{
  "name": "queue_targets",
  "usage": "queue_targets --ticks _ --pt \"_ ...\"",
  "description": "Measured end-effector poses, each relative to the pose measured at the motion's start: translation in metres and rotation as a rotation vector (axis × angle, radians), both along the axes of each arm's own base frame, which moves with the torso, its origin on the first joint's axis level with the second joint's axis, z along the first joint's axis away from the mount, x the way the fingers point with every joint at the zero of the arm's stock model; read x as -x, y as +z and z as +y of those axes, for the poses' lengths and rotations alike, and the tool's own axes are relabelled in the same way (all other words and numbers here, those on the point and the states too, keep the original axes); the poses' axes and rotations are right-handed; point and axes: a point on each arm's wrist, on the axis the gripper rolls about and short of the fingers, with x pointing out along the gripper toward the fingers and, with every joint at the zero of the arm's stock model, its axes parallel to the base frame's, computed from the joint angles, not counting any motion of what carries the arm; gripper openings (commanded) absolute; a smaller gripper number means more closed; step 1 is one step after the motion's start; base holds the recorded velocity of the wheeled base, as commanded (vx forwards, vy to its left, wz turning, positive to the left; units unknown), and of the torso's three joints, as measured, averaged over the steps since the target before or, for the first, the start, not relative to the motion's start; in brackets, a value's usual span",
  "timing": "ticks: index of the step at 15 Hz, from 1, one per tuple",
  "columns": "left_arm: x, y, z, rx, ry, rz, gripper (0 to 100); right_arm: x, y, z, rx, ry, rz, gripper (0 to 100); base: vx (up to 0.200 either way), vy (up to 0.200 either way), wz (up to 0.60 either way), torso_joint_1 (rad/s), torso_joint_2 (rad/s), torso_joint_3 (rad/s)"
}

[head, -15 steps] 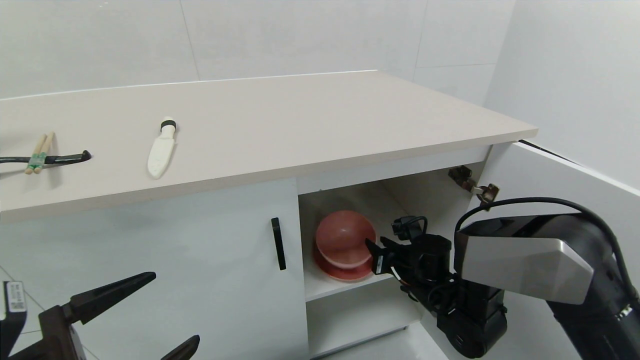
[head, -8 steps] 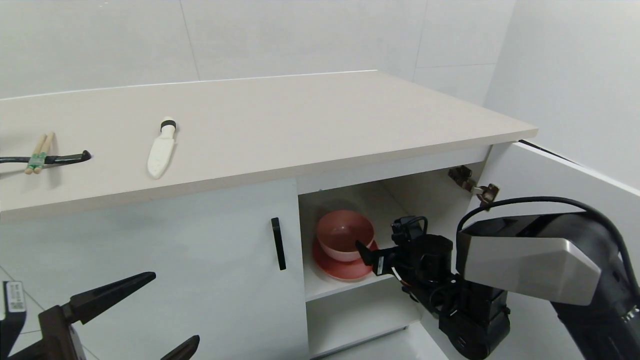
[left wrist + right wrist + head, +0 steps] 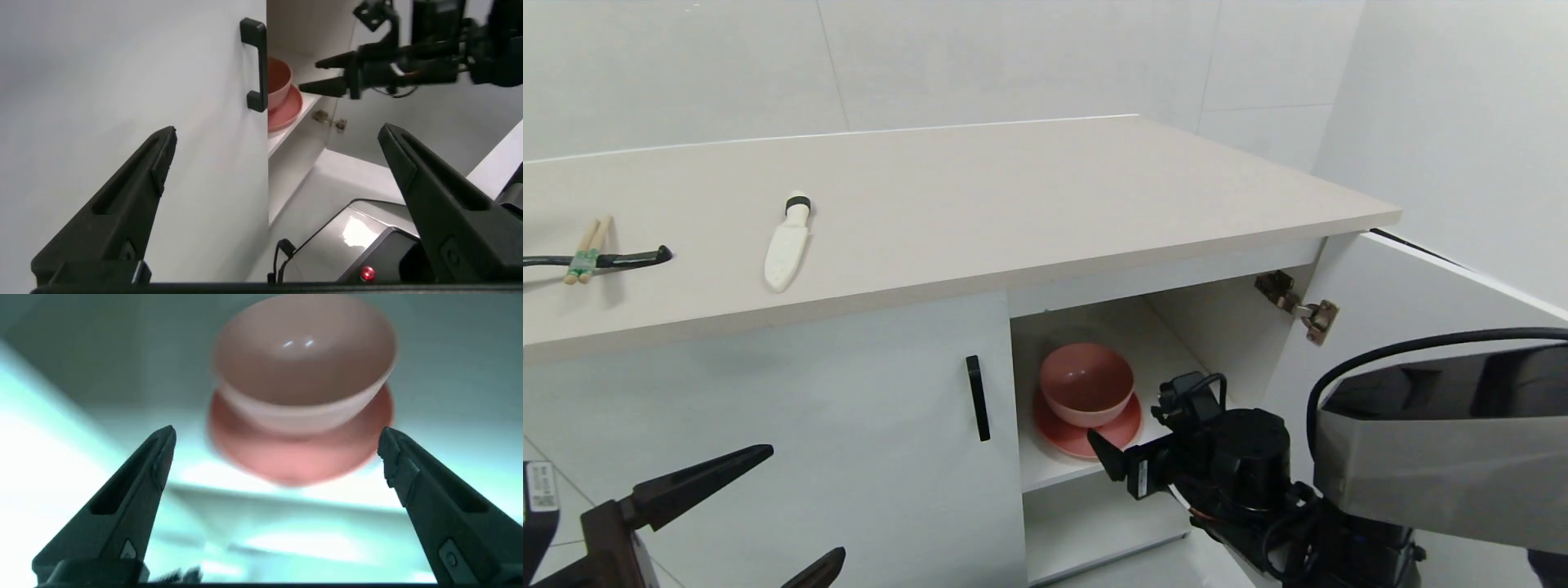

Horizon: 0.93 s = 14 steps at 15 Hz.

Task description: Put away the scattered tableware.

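Left gripper [image 3: 809,501] sits low in front of the closed door, fingers wide apart, empty. On countertop [image 3: 1013,188]: chopsticks [image 3: 587,247] lying across a black utensil handle [image 3: 629,260], then a white knife [image 3: 786,245], apart from them. Black door handle [image 3: 978,398]. In the open compartment, upper shelf [image 3: 1045,472]: pink bowl [image 3: 1086,384] upright on pink plate [image 3: 1125,429]. Right gripper [image 3: 276,434] just outside the shelf edge, fingers apart, touching neither. Open door [image 3: 1421,286] far right.

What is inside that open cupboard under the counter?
A pink bowl sits on a pink plate on the upper shelf. Whatever lies behind the closed left door is hidden.
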Motion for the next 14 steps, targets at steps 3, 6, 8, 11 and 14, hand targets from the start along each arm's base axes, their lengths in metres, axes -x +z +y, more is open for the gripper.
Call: queue_targets --ticks 3,6,8,11,14 --pt "0.006 -0.005 0.006 -0.021 0.018 0.024 100 0.033 0.025 -0.013 0.007 0.040 0.004 100 0.000 0.000 0.00 0.000 0.00 0.000" --pt "0.012 -0.009 0.011 -0.059 0.022 0.022 100 0.074 0.043 -0.031 0.044 0.106 0.018 100 0.000 0.000 0.00 0.000 0.00 0.000" --pt "0.013 -0.008 0.014 -0.050 0.038 0.009 100 0.093 0.054 -0.043 0.049 0.132 0.012 100 0.000 0.000 0.00 0.000 0.00 0.000" --pt "0.016 -0.014 0.017 -0.066 0.054 0.020 100 0.103 0.064 -0.053 0.053 0.054 -0.027 100 0.000 0.000 0.00 0.000 0.00 0.000" --pt "0.021 -0.021 0.022 -0.097 0.081 0.035 100 0.106 0.073 -0.056 0.034 0.014 -0.063 100 0.000 0.000 0.00 0.000 0.00 0.000"
